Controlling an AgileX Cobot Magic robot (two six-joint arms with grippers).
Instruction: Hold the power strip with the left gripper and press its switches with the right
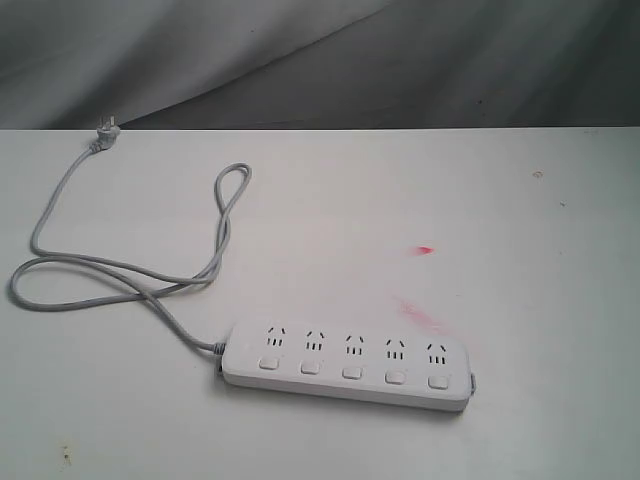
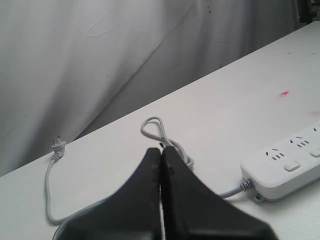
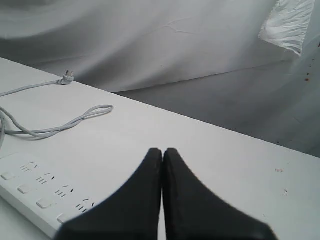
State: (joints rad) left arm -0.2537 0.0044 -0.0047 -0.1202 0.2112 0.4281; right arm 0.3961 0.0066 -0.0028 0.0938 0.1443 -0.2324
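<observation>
The white power strip lies flat near the table's front, its five square switches in a row below the sockets. Its thin grey cord loops off to the back left and ends in a plug. No arm shows in the exterior view. In the left wrist view my left gripper is shut and empty, held above the table with the cord loop beyond it and the power strip's end off to one side. My right gripper is shut and empty, the power strip beside it.
A white table carries faint red marks behind the strip's right end. A grey cloth backdrop hangs behind the table's far edge.
</observation>
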